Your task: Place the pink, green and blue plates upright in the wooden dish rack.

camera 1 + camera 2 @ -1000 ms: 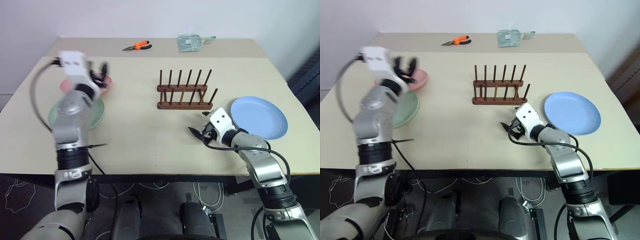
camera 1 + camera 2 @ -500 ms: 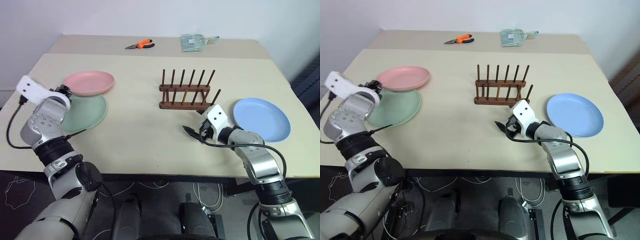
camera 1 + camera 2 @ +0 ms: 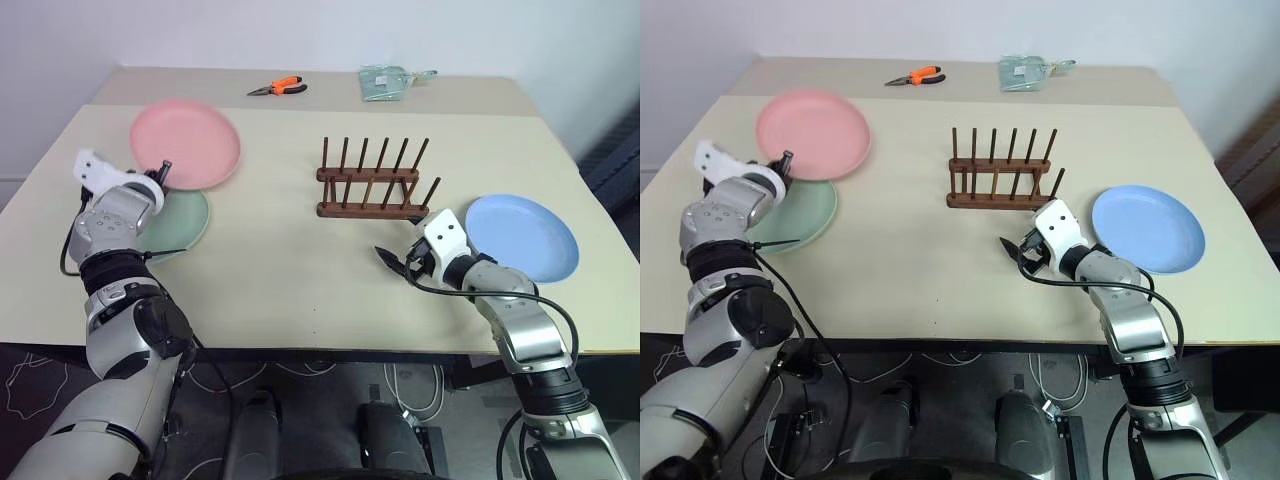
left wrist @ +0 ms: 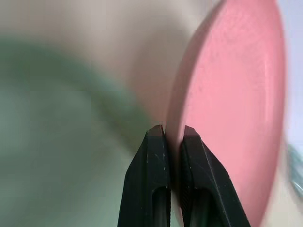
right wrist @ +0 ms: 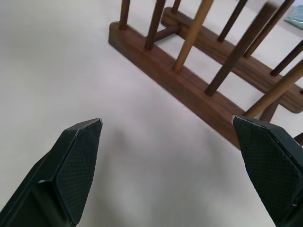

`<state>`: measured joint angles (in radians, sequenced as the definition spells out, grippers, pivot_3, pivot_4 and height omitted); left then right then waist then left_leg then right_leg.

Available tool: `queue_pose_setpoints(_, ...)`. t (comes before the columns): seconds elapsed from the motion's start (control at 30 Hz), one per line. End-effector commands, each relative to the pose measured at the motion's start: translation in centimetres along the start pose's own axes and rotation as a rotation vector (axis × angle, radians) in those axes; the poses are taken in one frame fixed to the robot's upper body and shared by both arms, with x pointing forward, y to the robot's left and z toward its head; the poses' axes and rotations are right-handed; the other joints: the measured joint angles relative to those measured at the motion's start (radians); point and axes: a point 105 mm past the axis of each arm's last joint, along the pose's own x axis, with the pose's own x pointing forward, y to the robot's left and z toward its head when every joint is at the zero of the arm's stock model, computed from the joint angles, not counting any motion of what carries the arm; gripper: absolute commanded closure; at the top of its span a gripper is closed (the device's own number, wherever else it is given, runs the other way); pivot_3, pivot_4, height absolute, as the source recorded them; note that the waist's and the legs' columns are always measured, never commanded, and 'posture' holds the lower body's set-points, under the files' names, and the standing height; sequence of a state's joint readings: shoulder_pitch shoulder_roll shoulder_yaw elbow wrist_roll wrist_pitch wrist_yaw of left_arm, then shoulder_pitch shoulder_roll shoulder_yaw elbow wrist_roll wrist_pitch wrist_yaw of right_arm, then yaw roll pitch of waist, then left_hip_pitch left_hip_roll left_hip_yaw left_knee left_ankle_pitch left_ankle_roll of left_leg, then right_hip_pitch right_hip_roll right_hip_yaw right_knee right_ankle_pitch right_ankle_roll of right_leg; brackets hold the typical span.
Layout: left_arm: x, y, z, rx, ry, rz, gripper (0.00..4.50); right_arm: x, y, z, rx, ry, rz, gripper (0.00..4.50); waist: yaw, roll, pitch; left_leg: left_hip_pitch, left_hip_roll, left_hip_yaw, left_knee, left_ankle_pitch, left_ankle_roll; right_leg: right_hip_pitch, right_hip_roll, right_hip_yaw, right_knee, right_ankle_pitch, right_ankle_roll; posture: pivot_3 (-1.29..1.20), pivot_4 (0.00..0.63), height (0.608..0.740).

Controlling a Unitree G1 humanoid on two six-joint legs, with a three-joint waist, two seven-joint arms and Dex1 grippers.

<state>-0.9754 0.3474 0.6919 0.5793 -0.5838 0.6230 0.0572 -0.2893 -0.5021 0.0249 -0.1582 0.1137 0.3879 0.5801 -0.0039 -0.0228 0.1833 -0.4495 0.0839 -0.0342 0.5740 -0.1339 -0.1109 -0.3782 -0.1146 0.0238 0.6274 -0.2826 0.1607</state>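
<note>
- Left eye view: a pale beige table [image 3: 290, 250] fills most of the frame, with a second, slightly raised beige strip along its far edge at the top.
- Behind the table stands a plain white wall; dark floor with loose cables shows along the bottom of the frame, under the near edge.
- No brand, label or writing can be read on anything.
- On the far strip, top centre, lie orange-handled pliers [image 3: 277, 89], and to their right a clear greenish packet [image 3: 384, 83].
- The wooden dish rack [image 3: 371, 183] stands empty a little right of centre, its thin pegs upright in two rows.
- The blue plate [image 3: 522, 235] lies flat at the right of the frame, just right of the rack and apart from it.
- The green plate [image 3: 185, 222] lies flat at the left of the frame.
- The pink plate [image 3: 186, 143] is tilted up at the upper left, its face towards the camera, above and partly over the green plate.
- The left gripper [image 3: 160, 176] pinches the pink plate's lower rim; in the left wrist view its two black fingers [image 4: 154, 175] are closed narrowly on that rim.
- The right gripper [image 3: 396, 262] hovers low over bare table just below and in front of the rack's right end, between the rack and the blue plate, holding nothing.
- In the right wrist view its fingers [image 5: 75, 163] stand wide apart, with the rack's near rail between and beyond them.
</note>
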Motion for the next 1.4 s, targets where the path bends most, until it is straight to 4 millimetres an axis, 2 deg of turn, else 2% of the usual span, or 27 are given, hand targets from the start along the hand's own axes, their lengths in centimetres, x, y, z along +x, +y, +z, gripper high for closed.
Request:
queue_pose_setpoints(0.03,-2.1,-8.8,0.3,0.192,-0.060,-0.354,4.43,-0.6,-0.5,4.4,-0.147,-0.125,-0.007,0.00,0.004,0.000,0.000,-0.001,0.000,0.000,0.000,0.000,0.000,-0.001,0.000,0.000,0.000,0.000,0.000,0.00,0.150,0.740)
queue_pose_setpoints(0.13,-3.9,-12.9,-2.8,0.294,0.005,-0.493,4.43,0.1,0.4,8.0,-0.358,-0.224,0.009,0.00,0.008,0.001,0.000,-0.001,0.000,0.000,0.000,0.000,0.000,-0.002,0.000,0.000,0.000,0.001,0.001,0.00,0.150,0.740)
queue_pose_setpoints(0.2,-5.4,-15.9,-5.3,0.352,0.067,-0.587,4.43,1.1,1.2,11.1,-0.550,-0.299,0.001,0.00,0.004,0.001,0.000,0.000,0.000,0.000,0.000,0.000,0.000,-0.002,0.000,0.000,0.001,0.000,0.001,0.00,0.150,0.740)
queue_pose_setpoints(0.27,-6.8,-18.0,-6.8,0.364,0.114,-0.659,4.43,2.1,1.3,12.9,-0.727,-0.320,-0.030,0.00,-0.002,0.001,0.000,-0.002,0.000,0.000,0.001,0.001,0.000,-0.004,0.000,0.000,0.001,0.001,0.000,0.00,0.150,0.740)
queue_pose_setpoints(0.4,-8.8,-20.2,-8.5,0.330,0.186,-0.745,4.43,3.5,0.7,12.9,-0.934,-0.281,-0.066,0.00,-0.005,0.001,0.000,-0.005,0.000,0.000,0.001,0.001,0.000,-0.006,0.000,0.000,0.001,0.001,0.001,0.00,0.150,0.740)
queue_pose_setpoints(0.5,-9.4,-20.3,-9.2,0.332,0.220,-0.754,4.43,3.8,0.4,12.5,-0.984,-0.266,-0.073,0.00,-0.004,0.001,0.000,-0.008,0.000,0.000,0.000,0.002,-0.001,-0.009,0.000,0.000,0.001,0.001,0.001,0.00,0.150,0.740)
queue_pose_setpoints(0.53,-9.2,-19.9,-9.2,0.327,0.227,-0.737,4.50,3.7,0.3,12.5,-0.989,-0.266,-0.077,0.53,-0.004,0.001,0.000,-0.011,0.000,0.000,0.001,0.003,-0.002,-0.012,0.000,0.000,0.002,0.001,0.001,0.00,0.150,0.740)
queue_pose_setpoints(0.6,-8.9,-19.3,-9.2,0.299,0.237,-0.707,4.50,3.6,0.3,12.3,-0.999,-0.265,-0.079,1.32,-0.005,0.001,0.000,-0.011,0.000,0.000,0.001,0.003,-0.003,-0.012,0.000,0.000,0.002,0.001,0.001,0.00,0.150,0.740)
queue_pose_setpoints(0.77,-8.7,-19.0,-8.5,0.250,0.228,-0.698,4.50,3.5,0.1,11.7,-1.038,-0.248,-0.099,3.93,-0.005,0.001,0.000,-0.011,0.000,0.000,0.001,0.003,-0.003,-0.012,0.000,0.000,0.002,0.001,0.001,0.00,0.150,0.740)
queue_pose_setpoints(0.8,-8.6,-19.1,-8.1,0.197,0.214,-0.699,4.14,3.5,0.0,11.6,-1.049,-0.244,-0.109,4.40,-0.005,0.001,0.000,-0.011,0.000,0.000,0.001,0.003,-0.003,-0.012,0.000,0.000,0.002,0.001,0.001,0.00,0.150,0.740)
queue_pose_setpoints(0.87,-8.5,-19.4,-7.0,0.097,0.176,-0.711,3.39,3.4,-0.2,11.5,-1.067,-0.239,-0.128,4.41,-0.003,0.001,0.000,-0.011,0.000,0.000,0.002,0.003,-0.003,-0.012,0.000,0.000,0.002,0.001,0.001,0.00,0.150,0.740)
queue_pose_setpoints(0.97,-8.3,-19.9,-3.2,-0.081,0.010,-0.716,1.91,2.8,-1.2,12.3,-1.057,-0.267,-0.205,4.41,0.009,0.000,0.001,-0.012,0.000,0.000,0.002,0.003,-0.003,-0.012,0.000,0.000,0.001,0.001,0.001,0.00,0.150,0.740)
queue_pose_setpoints(1.0,-8.0,-19.6,-2.2,-0.104,-0.038,-0.690,1.45,2.4,-1.9,13.0,-0.994,-0.295,-0.247,4.41,0.010,0.000,0.001,-0.012,0.000,0.000,0.002,0.003,-0.004,-0.012,0.000,0.000,0.001,0.001,0.001,0.00,0.150,0.740)
queue_pose_setpoints(1.07,-7.3,-18.6,-0.6,-0.095,-0.121,-0.631,1.45,1.3,-3.2,14.2,-0.831,-0.362,-0.315,4.41,0.012,0.000,0.001,-0.011,0.000,0.000,0.002,0.003,-0.004,-0.012,0.000,0.000,0.001,0.001,0.001,0.00,0.150,0.740)
queue_pose_setpoints(1.13,-7.0,-18.2,-0.1,-0.083,-0.154,-0.609,1.45,0.7,-3.7,14.7,-0.743,-0.397,-0.334,4.41,0.016,0.000,0.001,-0.011,0.000,0.000,0.002,0.004,-0.004,-0.011,0.000,0.000,0.001,0.001,0.001,0.00,0.150,0.740)
queue_pose_setpoints(1.17,-7.0,-17.8,-0.7,0.047,-0.159,-0.621,1.45,0.0,-4.2,15.2,-0.516,-0.451,-0.304,4.41,0.017,0.000,0.001,-0.011,0.000,0.000,0.002,0.004,-0.004,-0.011,0.000,0.000,0.001,0.001,0.001,0.00,0.150,0.740)
queue_pose_setpoints(1.2,-7.3,-17.6,-2.2,0.243,-0.136,-0.669,1.45,-1.1,-5.4,15.8,-0.212,-0.530,-0.282,4.41,0.016,0.001,0.001,-0.011,0.000,0.000,0.002,0.004,-0.004,-0.011,0.000,0.000,0.001,0.001,0.001,0.00,0.150,0.740)
queue_pose_setpoints(1.23,-7.5,-17.2,-3.7,0.382,-0.102,-0.707,1.45,-1.8,-5.8,16.1,-0.007,-0.587,-0.234,4.41,0.013,0.002,0.000,-0.011,0.000,0.000,0.001,0.004,-0.004,-0.011,0.000,0.000,0.001,0.001,0.001,0.00,0.150,0.740)
queue_pose_setpoints(1.27,-8.2,-16.9,-6.0,0.539,-0.039,-0.783,1.45,-2.3,-6.1,16.1,0.186,-0.623,-0.170,4.41,0.014,0.003,0.000,-0.010,0.000,0.000,0.000,0.003,-0.004,-0.011,0.000,0.000,0.004,0.002,0.001,0.00,0.150,0.740)
queue_pose_setpoints(1.33,-10.0,-16.1,-9.8,0.719,0.069,-0.943,1.45,-3.1,-6.3,16.4,0.367,-0.651,-0.059,4.41,0.019,0.003,0.000,-0.011,0.000,0.000,0.001,0.003,-0.003,-0.011,0.000,0.000,0.004,0.002,0.001,0.00,0.150,0.740)
queue_pose_setpoints(1.4,-11.5,-15.5,-12.0,0.760,0.151,-1.058,1.45,-3.5,-6.5,16.6,0.461,-0.654,0.004,4.41,0.019,0.003,0.001,-0.012,0.000,0.000,0.001,0.001,0.000,-0.011,0.000,-0.001,0.003,0.002,0.000,0.00,0.150,0.740)
